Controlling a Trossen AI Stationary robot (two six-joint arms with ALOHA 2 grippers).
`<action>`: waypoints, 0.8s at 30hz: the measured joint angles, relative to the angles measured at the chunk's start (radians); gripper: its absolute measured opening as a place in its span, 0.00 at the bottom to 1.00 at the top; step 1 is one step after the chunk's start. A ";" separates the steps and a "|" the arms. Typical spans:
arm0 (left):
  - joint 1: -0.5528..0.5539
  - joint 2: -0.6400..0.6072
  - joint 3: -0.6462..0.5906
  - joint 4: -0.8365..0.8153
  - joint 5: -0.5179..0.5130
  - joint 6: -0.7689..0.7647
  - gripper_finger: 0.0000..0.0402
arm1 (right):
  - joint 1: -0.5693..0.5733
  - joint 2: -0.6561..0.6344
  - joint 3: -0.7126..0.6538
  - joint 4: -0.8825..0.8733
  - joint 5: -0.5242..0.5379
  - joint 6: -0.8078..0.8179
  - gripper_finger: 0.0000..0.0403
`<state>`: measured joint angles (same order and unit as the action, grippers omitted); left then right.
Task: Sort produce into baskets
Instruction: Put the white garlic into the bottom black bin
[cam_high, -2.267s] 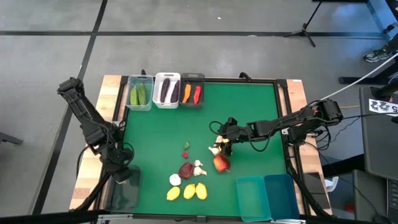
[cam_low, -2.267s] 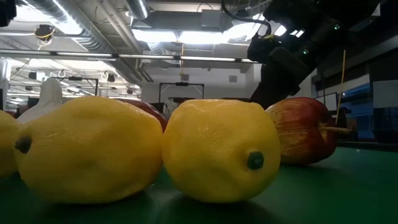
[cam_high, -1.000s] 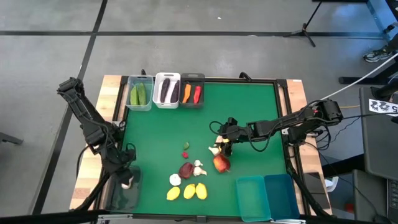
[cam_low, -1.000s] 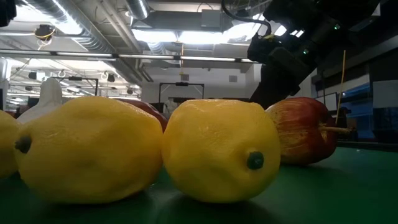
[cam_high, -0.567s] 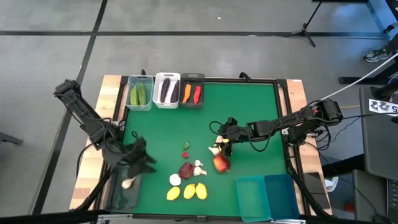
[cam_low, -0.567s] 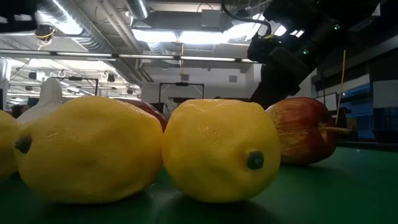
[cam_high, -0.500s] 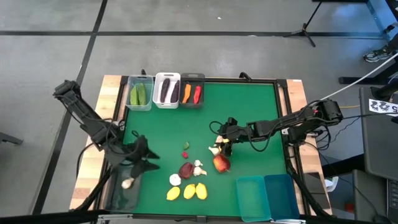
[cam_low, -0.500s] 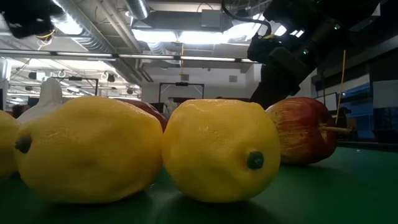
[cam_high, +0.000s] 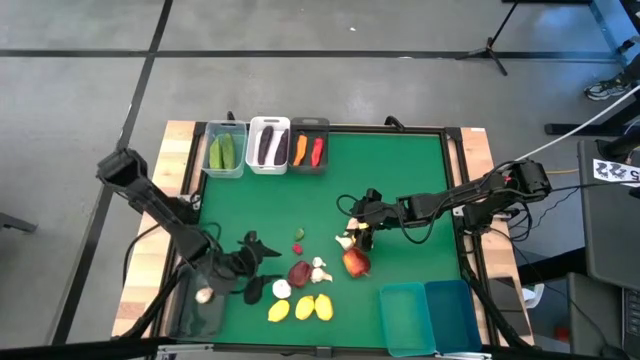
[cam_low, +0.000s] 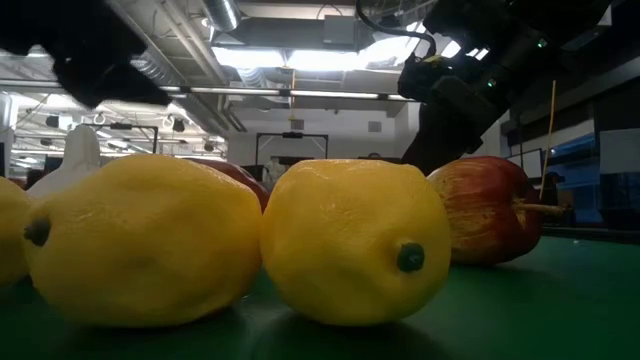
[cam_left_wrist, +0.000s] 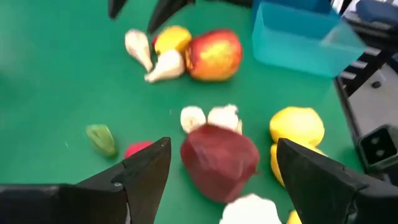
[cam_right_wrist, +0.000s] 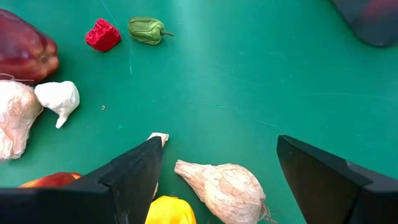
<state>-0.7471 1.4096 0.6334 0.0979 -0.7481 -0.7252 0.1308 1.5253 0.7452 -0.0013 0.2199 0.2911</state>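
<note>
My left gripper (cam_high: 262, 268) hangs open and empty just left of the produce pile, its dark fingers (cam_left_wrist: 146, 174) framing a dull, dark red fruit (cam_left_wrist: 220, 158). Past it lie pale, bumpy garlic bulbs (cam_left_wrist: 210, 117), smooth yellow lemons (cam_high: 303, 307) and a glossy red apple (cam_left_wrist: 213, 55). My right gripper (cam_high: 358, 232) waits open beside the apple. The far baskets (cam_high: 267, 145) hold vegetables; I can read no writing.
</note>
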 joint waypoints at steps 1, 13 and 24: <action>-0.007 0.018 0.000 0.003 -0.001 -0.023 0.71 | 0.000 0.000 0.000 0.000 0.000 0.000 0.79; -0.089 0.093 0.000 0.075 -0.051 -0.080 0.71 | 0.000 0.000 0.000 0.001 0.000 0.001 0.79; -0.088 0.150 0.001 0.079 -0.036 -0.067 0.71 | 0.000 0.000 0.000 0.001 0.008 0.001 0.79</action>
<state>-0.8354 1.5595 0.6345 0.1773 -0.7845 -0.7921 0.1308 1.5253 0.7452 -0.0006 0.2279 0.2920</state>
